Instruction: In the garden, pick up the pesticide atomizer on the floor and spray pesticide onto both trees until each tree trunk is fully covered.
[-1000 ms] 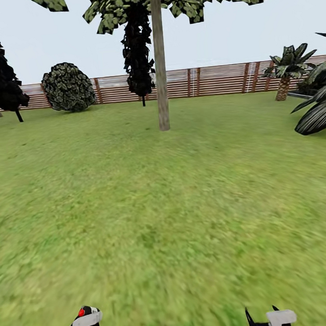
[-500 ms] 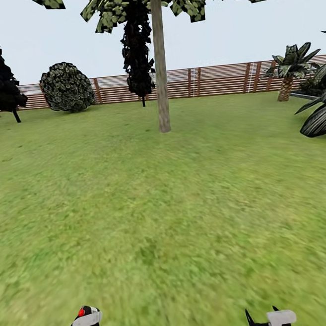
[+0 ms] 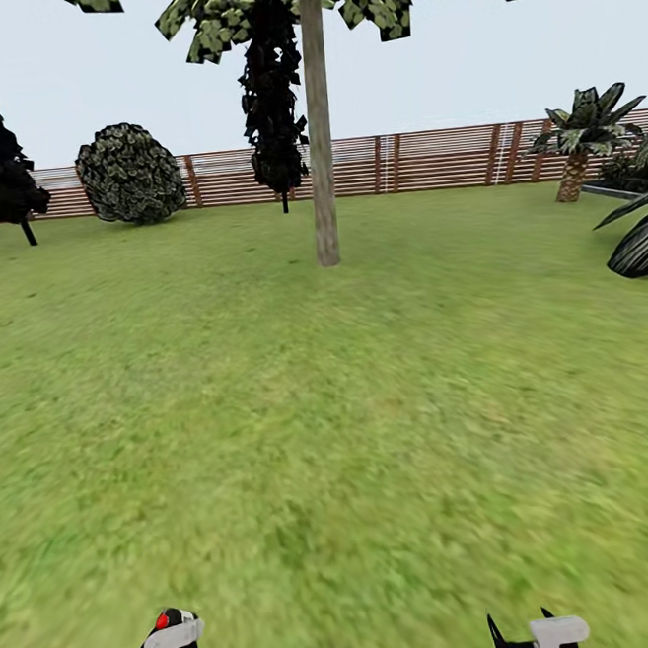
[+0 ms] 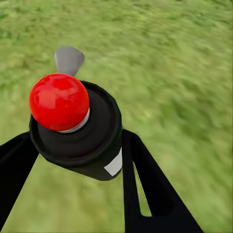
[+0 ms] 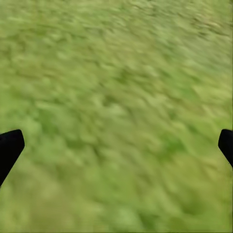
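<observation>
Sprayer: the left gripper [image 4: 73, 160] is clenching around the black sprayer [image 4: 80, 133], its red cap [image 4: 59, 102] facing the wrist camera and the grey nozzle [image 4: 68, 59] pointing out over the grass, likely so it is ready to aim.
Left arm: it is hanging low at the near edge of the lawn [image 3: 333, 412], sprayer upright in the head view.
Right gripper [image 5: 116, 145]: it is spread wide, holding nothing, pointing down at grass.
Tree: the pale trunk [image 3: 318, 136] is standing well ahead, in front of the slatted fence [image 3: 427, 159]; no spray haze on it yet.
Next: I judge closing in on the trunk is needed.
</observation>
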